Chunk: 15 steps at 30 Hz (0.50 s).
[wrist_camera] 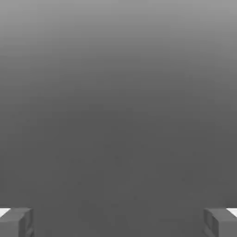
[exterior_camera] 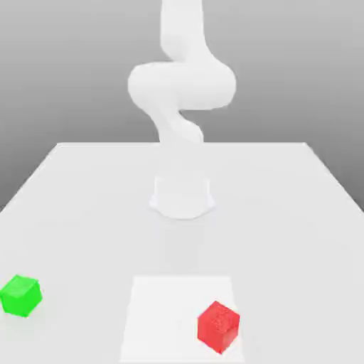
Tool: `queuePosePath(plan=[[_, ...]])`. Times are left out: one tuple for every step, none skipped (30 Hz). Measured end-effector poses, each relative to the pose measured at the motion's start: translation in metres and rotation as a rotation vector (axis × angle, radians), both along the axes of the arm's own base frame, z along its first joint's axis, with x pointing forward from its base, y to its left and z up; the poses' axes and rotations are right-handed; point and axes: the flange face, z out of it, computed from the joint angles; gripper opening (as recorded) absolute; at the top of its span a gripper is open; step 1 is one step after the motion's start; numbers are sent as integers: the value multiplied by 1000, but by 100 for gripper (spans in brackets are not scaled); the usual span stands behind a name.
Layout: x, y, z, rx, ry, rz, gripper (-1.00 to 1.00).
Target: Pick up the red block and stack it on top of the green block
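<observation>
On the pale tabletop [exterior_camera: 284, 234] lie a green block [exterior_camera: 20, 296] and a white square sheet [exterior_camera: 167, 313]

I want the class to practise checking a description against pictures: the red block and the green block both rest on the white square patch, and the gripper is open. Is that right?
Not quite: the green block rests outside the white square patch, off toward the exterior view's left, as that view shows. The rest stands.
</observation>
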Motion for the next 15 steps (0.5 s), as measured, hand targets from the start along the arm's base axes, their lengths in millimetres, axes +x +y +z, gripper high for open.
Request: queuePosePath(plan=[[14, 2, -18, -19, 32, 29, 0], [26, 5, -36, -37, 63, 58, 0], [37, 7, -55, -54, 94, 86, 0], [47, 10, -73, -70, 123, 115, 0], [56, 12, -92, -86, 153, 144, 0], [65, 15, -111, -101, 182, 174, 0], [72, 18, -130, -116, 210, 203, 0], [79, 20, -149, -130, 239, 234, 0], [85, 23, -169, -145, 268, 264, 0], [90, 26, -189, -158, 297, 295, 0], [94, 29, -208, -171, 325, 326, 0], [97, 32, -228, -184, 353, 357, 0], [100, 34, -249, -197, 381, 389, 0], [101, 37, -269, -208, 409, 422, 0], [102, 40, -289, -220, 437, 454, 0]])
